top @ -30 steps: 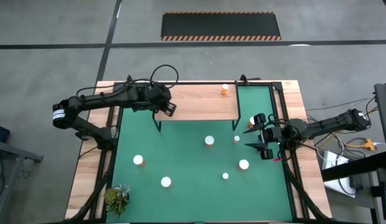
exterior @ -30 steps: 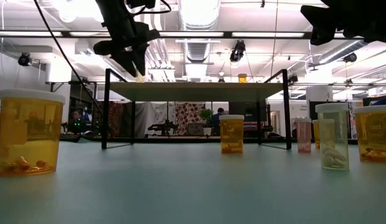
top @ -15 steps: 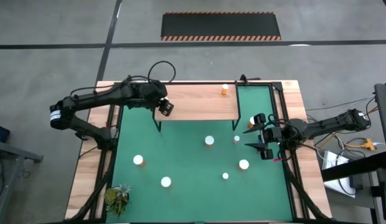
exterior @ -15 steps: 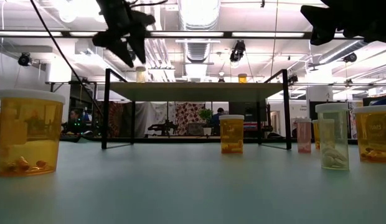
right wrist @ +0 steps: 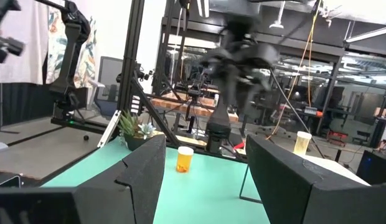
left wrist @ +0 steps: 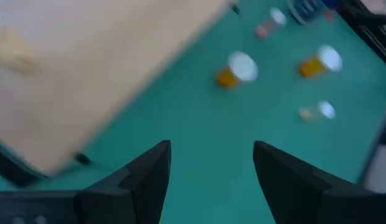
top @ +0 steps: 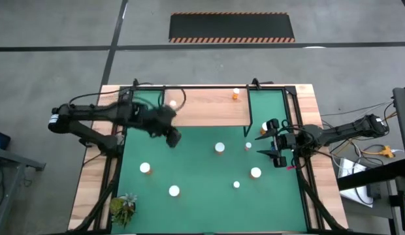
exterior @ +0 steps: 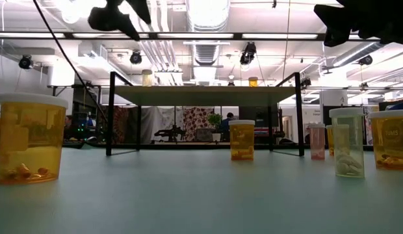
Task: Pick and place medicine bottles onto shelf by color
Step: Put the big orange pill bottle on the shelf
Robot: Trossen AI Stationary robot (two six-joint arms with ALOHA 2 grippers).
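The shelf (top: pixel 209 112) stands at the back of the green mat, carrying two medicine bottles: a pale, clear one at its left end (top: pixel 171 103) and an orange one at its far right (top: pixel 236 94). In the low view they stand on top, left (exterior: pixel 147 78) and right (exterior: pixel 253 81). My left gripper (top: pixel 172 136) hovers open and empty over the mat just in front of the shelf's left end; its wrist view shows the shelf board (left wrist: pixel 87 62) and a bottle (left wrist: pixel 238 69) beyond. My right gripper (top: pixel 275 145) waits open at the mat's right side, beside a white-capped orange bottle (top: pixel 264 126).
Several white-capped bottles stand about the mat (top: pixel 189 156), among them ones at the centre (top: pixel 219 147), front left (top: pixel 145 168) and right (top: pixel 255 173). A small green plant (top: pixel 123 207) sits at the front left corner. Black frame bars edge the mat.
The left gripper opened and let go of a pale, clear bottle on the shelf's left end, rose, then swung forward off the shelf over the mat. The right arm has not moved.
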